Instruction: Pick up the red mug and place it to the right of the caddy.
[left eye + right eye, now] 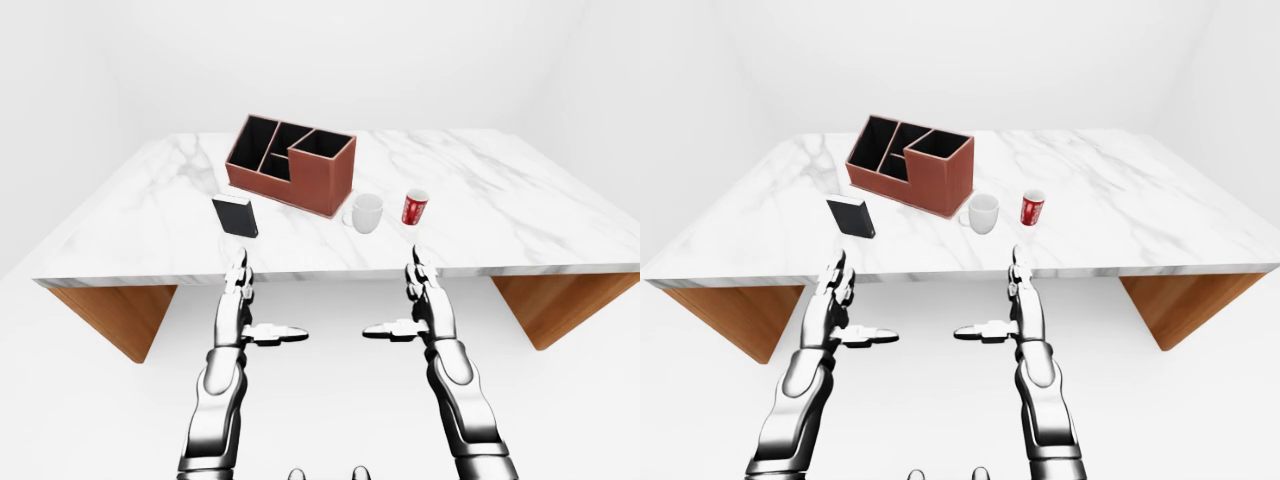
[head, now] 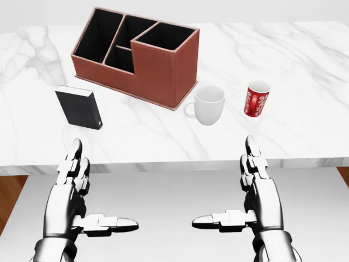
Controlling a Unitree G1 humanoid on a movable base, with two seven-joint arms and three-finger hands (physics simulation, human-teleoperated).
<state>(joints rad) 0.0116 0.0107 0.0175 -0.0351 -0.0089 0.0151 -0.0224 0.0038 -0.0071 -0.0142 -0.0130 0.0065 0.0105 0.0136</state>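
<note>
Red mug [image 2: 257, 99] is seen upright on the marble table [image 2: 305, 65], right of centre in the head view; a white mug [image 2: 209, 105] is placed just left of it, beside the caddy [image 2: 139, 54]; a black box [image 2: 80, 107] is set at left; both the left hand [image 2: 76, 188] and right hand [image 2: 253, 188] are held wide, empty, below the table edge.

Red mug [image 2: 257, 99] with white pattern; plain white mug [image 2: 209, 105]; reddish-brown caddy [image 2: 137, 55], black inside; grey-veined white marble tabletop [image 2: 305, 60]; black box [image 2: 79, 107].
</note>
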